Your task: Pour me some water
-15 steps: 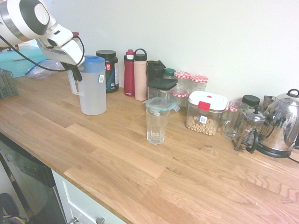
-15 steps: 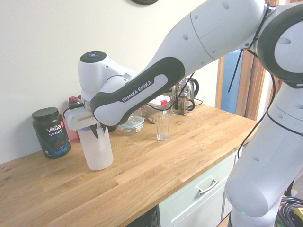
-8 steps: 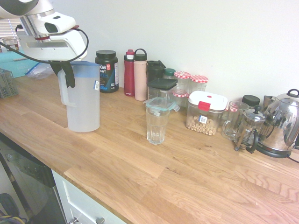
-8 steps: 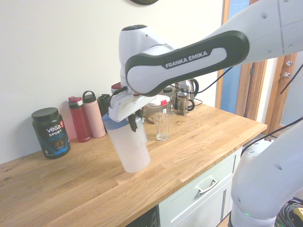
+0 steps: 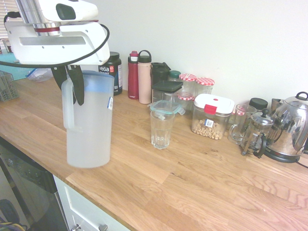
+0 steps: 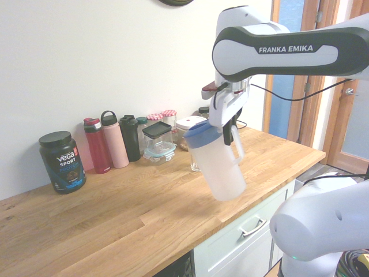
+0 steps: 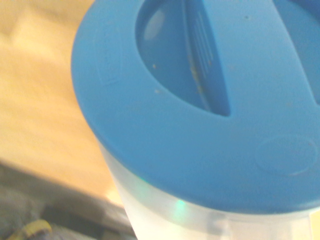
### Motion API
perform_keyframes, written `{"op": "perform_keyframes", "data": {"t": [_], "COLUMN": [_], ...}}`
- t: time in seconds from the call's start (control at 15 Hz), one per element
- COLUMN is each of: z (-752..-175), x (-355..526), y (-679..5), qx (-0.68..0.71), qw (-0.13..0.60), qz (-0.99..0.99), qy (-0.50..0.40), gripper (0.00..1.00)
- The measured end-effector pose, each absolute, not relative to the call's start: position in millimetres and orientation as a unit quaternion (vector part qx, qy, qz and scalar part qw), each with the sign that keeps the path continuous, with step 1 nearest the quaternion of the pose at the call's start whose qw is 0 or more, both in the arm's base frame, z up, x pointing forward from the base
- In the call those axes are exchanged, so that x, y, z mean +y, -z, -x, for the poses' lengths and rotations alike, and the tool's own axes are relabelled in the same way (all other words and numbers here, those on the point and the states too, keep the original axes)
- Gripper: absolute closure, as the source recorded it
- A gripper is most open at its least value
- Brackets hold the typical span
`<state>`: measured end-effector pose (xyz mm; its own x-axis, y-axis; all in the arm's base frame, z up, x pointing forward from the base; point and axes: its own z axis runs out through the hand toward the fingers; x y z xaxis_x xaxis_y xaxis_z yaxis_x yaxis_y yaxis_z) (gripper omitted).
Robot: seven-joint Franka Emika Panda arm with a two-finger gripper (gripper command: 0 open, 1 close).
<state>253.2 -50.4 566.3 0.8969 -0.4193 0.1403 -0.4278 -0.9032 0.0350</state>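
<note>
Water, not visible through the frosted pitcher (image 5: 89, 120), hangs above the near edge of the bench (image 5: 202, 192), left of the empty glass (image 5: 161, 129). A swing could slop it or miss the glass. The gripper (image 5: 71, 82) is clamped shut on the pitcher's handle.

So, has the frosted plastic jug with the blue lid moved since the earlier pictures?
Yes. The jug was by the black tub; now it hangs nearer the counter's front edge, lifted.
</note>
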Motion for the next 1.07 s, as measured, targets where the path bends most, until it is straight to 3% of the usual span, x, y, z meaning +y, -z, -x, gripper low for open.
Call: {"op": "perform_keyframes", "data": {"t": [0.47,1.07], "z": [-266,-376], "x": [-171,-225], "y": [-555,-566], "qx": [-0.251,-0.183], "qw": [0.059,0.089], "qz": [-0.965,-0.979], "qy": [-0.043,-0.009], "gripper": [1.00,1.00]}}
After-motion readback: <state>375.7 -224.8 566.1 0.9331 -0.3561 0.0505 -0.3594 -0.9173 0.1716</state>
